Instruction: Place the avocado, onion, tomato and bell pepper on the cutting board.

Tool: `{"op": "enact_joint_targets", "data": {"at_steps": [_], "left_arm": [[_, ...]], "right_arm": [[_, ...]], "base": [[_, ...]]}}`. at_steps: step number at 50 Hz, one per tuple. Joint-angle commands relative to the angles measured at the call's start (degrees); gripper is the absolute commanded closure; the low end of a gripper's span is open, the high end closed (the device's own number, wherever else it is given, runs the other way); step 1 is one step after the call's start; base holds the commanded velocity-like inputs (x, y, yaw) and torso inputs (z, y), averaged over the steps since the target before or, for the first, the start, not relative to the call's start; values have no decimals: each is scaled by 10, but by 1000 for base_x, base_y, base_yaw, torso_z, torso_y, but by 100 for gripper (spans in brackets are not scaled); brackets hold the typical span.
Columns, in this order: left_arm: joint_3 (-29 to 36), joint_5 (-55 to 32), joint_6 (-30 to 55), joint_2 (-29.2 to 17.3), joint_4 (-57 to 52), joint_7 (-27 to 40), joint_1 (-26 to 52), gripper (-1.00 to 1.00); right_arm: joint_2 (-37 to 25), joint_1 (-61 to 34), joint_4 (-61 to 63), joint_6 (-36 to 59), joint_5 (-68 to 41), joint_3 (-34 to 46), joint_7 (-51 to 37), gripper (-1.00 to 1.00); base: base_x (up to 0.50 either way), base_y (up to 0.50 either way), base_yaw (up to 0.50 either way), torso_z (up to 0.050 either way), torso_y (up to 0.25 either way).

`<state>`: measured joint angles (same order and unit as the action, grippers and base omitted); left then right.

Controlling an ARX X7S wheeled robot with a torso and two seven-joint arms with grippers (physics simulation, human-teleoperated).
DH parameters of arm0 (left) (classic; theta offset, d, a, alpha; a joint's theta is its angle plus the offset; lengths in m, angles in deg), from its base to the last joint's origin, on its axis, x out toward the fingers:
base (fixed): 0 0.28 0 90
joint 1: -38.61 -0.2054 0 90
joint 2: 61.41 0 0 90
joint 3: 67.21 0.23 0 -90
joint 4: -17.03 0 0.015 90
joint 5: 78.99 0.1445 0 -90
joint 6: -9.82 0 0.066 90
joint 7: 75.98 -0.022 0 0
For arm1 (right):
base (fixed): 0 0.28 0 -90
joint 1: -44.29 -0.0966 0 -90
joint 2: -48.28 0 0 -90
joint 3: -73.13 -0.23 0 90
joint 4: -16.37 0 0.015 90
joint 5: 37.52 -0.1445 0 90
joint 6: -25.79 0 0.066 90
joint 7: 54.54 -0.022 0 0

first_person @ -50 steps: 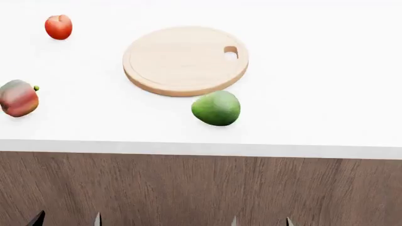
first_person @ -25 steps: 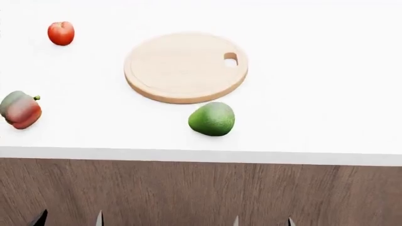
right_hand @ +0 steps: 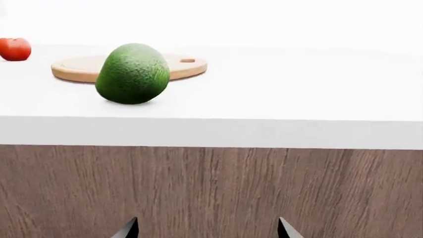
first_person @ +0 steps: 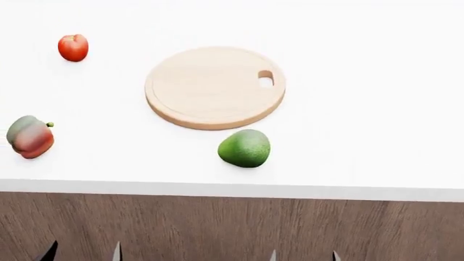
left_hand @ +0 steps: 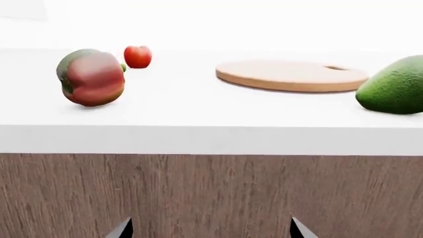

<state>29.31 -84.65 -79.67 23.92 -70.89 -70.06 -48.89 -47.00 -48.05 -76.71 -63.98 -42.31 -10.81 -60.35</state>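
Round wood board (first_person: 214,87), bumpy avocado (first_person: 244,148)

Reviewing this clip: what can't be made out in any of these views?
- Onion: in no view; it may lie outside the frames.
- Left gripper and right gripper: only fingertips show at the bottom edges.
- Avocado: cut by the left wrist view's edge.
- Tomato: cut by the right wrist view's edge.
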Motion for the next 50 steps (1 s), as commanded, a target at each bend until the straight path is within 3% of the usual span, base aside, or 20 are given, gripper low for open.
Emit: {"op": "enact_joint_targets", "data": {"at_steps": [1, 4, 10, 13, 18, 40, 50], "left_arm": [[5, 6, -1, -7, 6, 24, 11, -100], [-2, -14, 52, -21, -88, 22, 5, -100], [-83, -156, 313, -93, -386, 31, 53, -100], [-121, -223, 410, -122, -479, 44, 73, -100], [-152, -283, 474, -141, -538, 54, 89, -100], [-187, -332, 503, -152, -577, 82, 71, -100], [-185, -341, 507, -152, -571, 95, 93, -100]], "right_arm": [[-6, -8, 0, -3, -6, 7, -12, -100], [-19, -21, 77, 84, -20, -4, -20, -100], [-73, -63, 359, 345, -85, -44, -33, -100], [-88, -100, 463, 468, -143, -84, -42, -100], [-104, -150, 558, 595, -201, -122, -51, -100], [-102, -170, 603, 669, -267, -178, -68, -100], [-106, -239, 620, 763, -327, -208, -86, -100]], "base": [[0, 0, 0, 50, 21], [0, 0, 0, 0, 0], [0, 0, 0, 0, 0], [0, 0, 0, 0, 0], [0, 0, 0, 0, 0], [0, 418, 0, 0, 0], [119, 0, 0, 0, 0]]}}
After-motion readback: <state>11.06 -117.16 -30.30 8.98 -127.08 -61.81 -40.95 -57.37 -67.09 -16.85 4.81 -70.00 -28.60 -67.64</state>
